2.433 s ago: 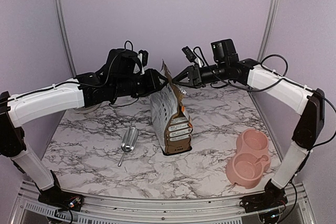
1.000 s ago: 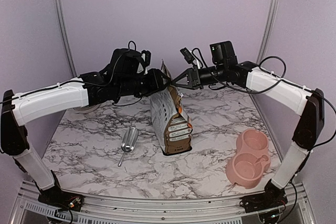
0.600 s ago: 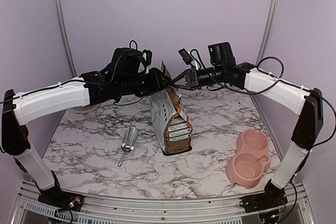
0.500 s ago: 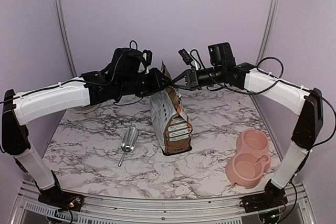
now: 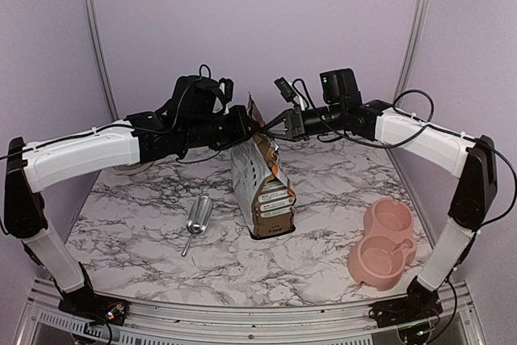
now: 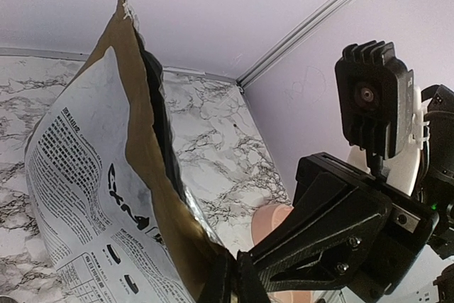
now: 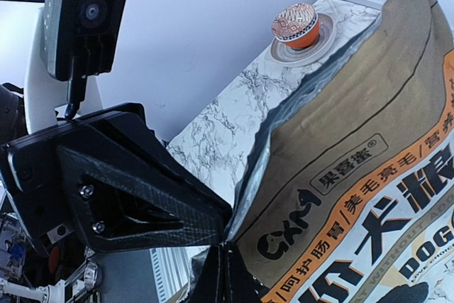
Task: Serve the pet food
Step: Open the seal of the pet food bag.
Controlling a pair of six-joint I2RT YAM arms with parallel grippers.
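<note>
Open a second ago, the left gripper point(image 5: 249, 122) is now clenched on the top lip of the pet food bag point(image 5: 262, 183), upright at mid-table; the opposite lip is pinched by the right gripper point(image 5: 272, 124). The mouth can now be parted.

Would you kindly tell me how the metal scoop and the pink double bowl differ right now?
The metal scoop is silver and slim with a handle; the pink double bowl is broader, with two round wells. The scoop lies on the left arm's side of the pet food bag; the bowl sits on the right arm's side. Both rest untouched on the marble table.
</note>
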